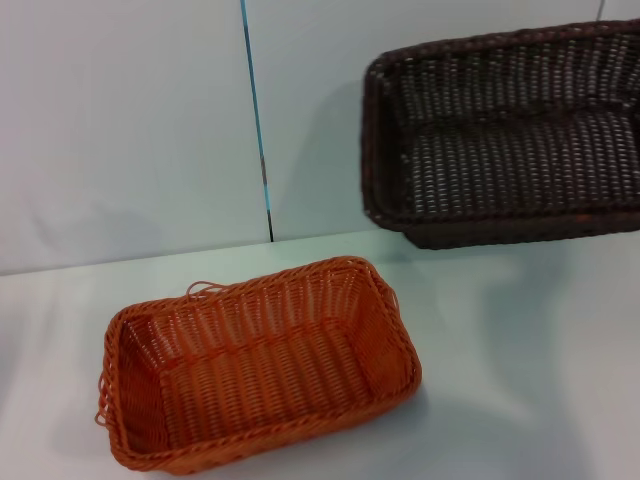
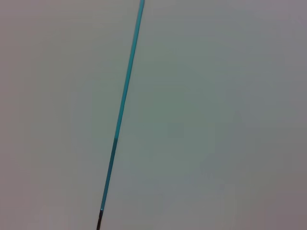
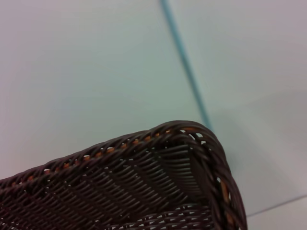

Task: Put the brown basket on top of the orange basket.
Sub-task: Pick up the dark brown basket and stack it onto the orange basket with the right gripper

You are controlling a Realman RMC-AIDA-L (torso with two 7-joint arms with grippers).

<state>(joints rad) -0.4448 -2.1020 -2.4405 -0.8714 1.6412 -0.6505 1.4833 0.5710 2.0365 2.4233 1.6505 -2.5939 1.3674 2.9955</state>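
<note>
- The table [image 1: 520, 330] is a pale, flat surface that fills the lower part of the head view, with a pale wall [image 1: 120, 120] rising behind it.
- The brown basket [image 1: 505, 135] is raised off the table at the robot's right and tilted, so that its open inside faces the head camera; its far end runs out of view. It is well apart from the orange basket and not above it.
- The right wrist camera looks straight along a braided corner of the brown basket's rim [image 3: 192, 132], which lies just beside that arm's wrist. The right gripper itself does not show, so how wide it stands and what it grips cannot be told.
- The orange basket [image 1: 262, 372] sits upright on the table, lower and to the robot's left of the brown one, its opening upward and nothing inside it.
- A thin blue seam [image 1: 256, 120] runs down the wall; the left wrist camera shows only this seam [image 2: 122, 105] and bare wall, and the left gripper is out of sight.
- A loose strand [image 1: 203, 289] curls up from the orange basket's far rim.
</note>
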